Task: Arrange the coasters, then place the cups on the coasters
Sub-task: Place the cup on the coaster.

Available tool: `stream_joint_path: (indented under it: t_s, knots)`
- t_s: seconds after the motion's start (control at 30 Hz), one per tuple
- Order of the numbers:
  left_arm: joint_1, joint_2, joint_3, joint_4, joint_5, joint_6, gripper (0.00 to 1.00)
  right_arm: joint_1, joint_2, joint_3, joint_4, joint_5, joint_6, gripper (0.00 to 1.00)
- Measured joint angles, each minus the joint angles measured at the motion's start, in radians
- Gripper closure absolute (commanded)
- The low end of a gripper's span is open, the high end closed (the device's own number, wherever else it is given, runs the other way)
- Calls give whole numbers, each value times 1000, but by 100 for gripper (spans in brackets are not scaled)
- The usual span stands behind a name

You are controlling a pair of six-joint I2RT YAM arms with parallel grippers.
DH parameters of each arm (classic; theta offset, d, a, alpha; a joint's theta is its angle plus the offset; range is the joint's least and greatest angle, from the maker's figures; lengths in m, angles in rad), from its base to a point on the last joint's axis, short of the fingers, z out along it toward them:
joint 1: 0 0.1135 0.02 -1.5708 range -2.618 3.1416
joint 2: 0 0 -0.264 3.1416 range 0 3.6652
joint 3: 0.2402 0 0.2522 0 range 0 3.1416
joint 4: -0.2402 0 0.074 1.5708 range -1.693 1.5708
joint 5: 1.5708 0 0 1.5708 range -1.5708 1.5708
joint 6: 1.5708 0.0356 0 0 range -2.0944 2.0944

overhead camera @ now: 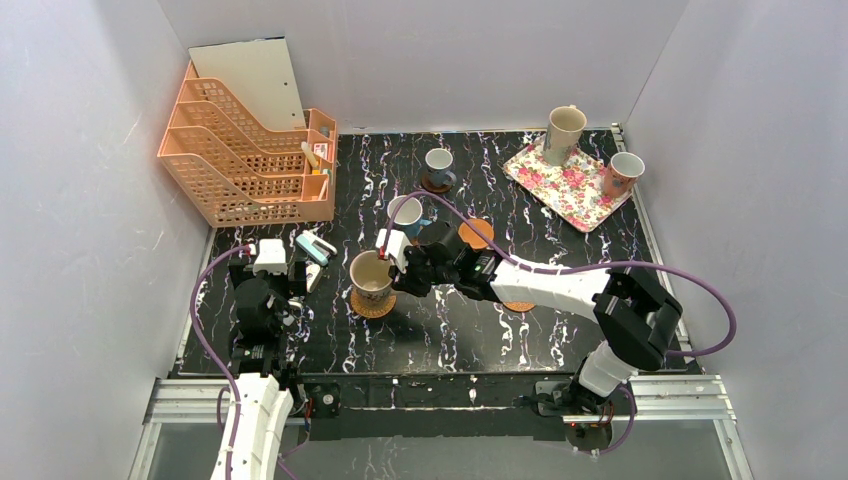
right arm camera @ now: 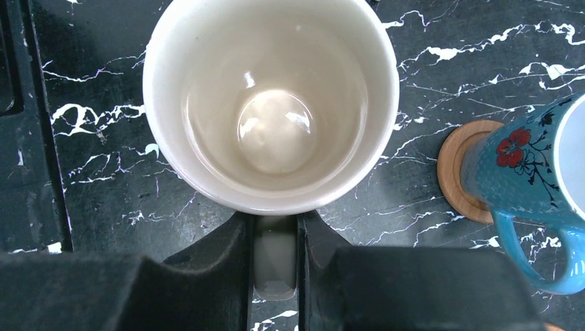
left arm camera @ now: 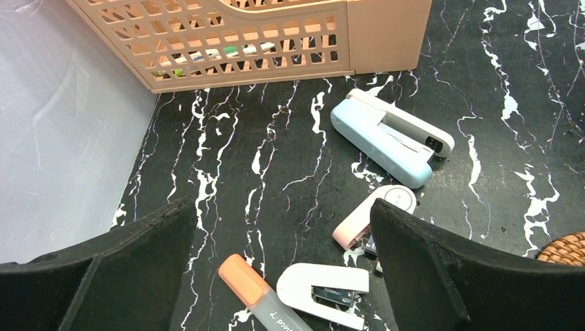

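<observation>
Right end effector [right arm camera: 276, 238], arm stretched toward ten o'clock, grips the mug [right arm camera: 270, 103] by its handle; left end effector [left arm camera: 281, 227] hangs open over the black marbled desk [left arm camera: 276, 158].

tabletop [overhead camera: 500, 180]: black white-veined marble look, glossy | beige mug [right arm camera: 270, 103]: glazed ceramic, shiny inside | blue mug [right arm camera: 524, 172]: glossy glaze | wood coaster [right arm camera: 455, 172]: smooth, matt | wicker coaster [left arm camera: 566, 249]: woven, rough | file rack [left arm camera: 276, 41]: peach plastic | stapler [left arm camera: 390, 141]: pale-blue smooth plastic
</observation>
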Motion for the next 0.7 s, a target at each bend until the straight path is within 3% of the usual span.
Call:
stream_joint_path:
  t_s: [0.27,0.43,0.7]
  knots:
    - [0,0,0,0,0,0,6,0,1,0,0,-2,0,98]
    - [0,0,0,0,0,0,6,0,3,0,0,-5,0,88]
    - [0,0,0,0,0,0,6,0,15,14,0,-11,0,82]
